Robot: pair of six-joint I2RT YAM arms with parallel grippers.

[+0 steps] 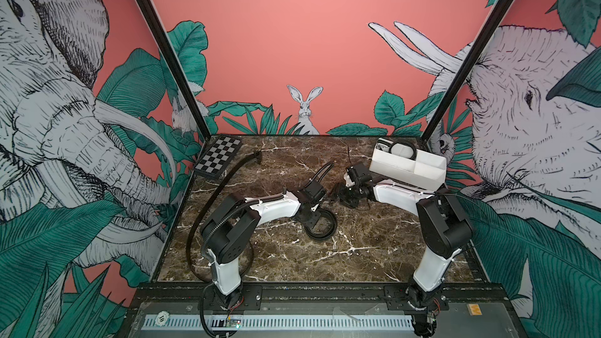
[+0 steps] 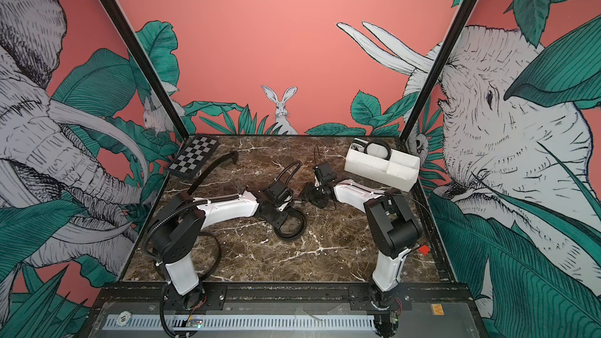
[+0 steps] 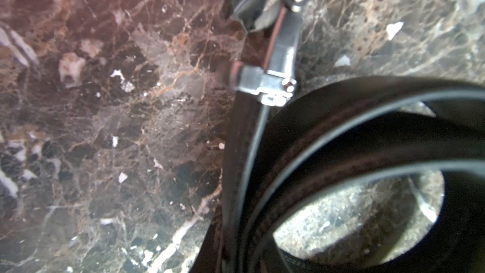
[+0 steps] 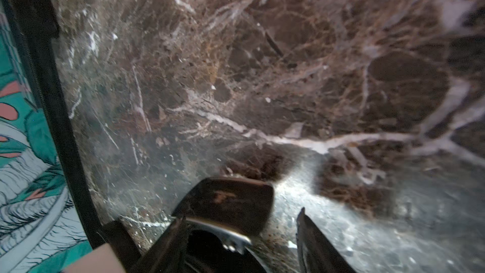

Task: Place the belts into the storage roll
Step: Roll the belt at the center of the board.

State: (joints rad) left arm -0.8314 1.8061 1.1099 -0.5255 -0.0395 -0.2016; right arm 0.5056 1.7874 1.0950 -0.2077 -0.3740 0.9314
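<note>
Left gripper (image 1: 311,222): looks pinched on the rim of the coiled belt (image 1: 322,236), mid marble table (image 1: 374,255); buckle (image 3: 275,74) end pointing at the opposite arm. Right gripper (image 1: 336,192): jaws apart, holding nothing, just beside that buckle. Storage roll (image 1: 390,164): far-right corner, well apart from the coil, long axis far-left to near-right, stowed belt (image 1: 414,151) coiled in one compartment. Nearer the right gripper, so probably a handover or a long cross-reach.

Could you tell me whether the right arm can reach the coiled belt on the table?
Probably yes: the open right gripper sits beside the coiled belt, by its buckle; only the left gripper on the coil crowds it.
</note>
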